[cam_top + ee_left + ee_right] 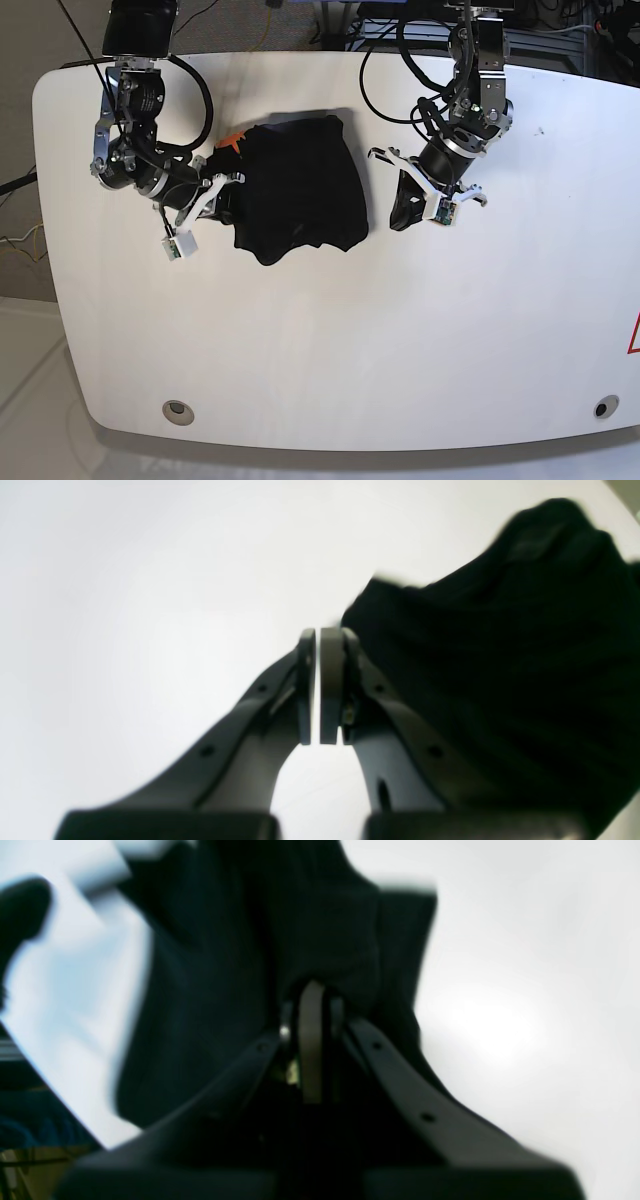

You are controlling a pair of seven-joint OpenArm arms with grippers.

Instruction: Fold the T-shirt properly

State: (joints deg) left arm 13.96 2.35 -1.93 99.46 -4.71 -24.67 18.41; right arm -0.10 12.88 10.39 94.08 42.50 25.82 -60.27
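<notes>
The black T-shirt (300, 190) lies bunched on the white table (400, 330), left of centre, with its small orange tag (232, 138) at the upper left corner. My right gripper (222, 200) is at the shirt's left edge. In the right wrist view the gripper (312, 990) is shut, with the T-shirt (225, 965) gathered around its tips. My left gripper (405, 208) hovers just right of the shirt, apart from it. Seen from the left wrist, this gripper (318, 635) is shut on nothing, and the T-shirt (500, 655) lies to its right.
Black cables (400, 40) hang behind the arms at the table's far edge. Two round fittings (178, 408) (600, 408) sit near the front edge. A red mark (633, 335) shows at the right edge. Bare white tabletop spreads in front of the shirt.
</notes>
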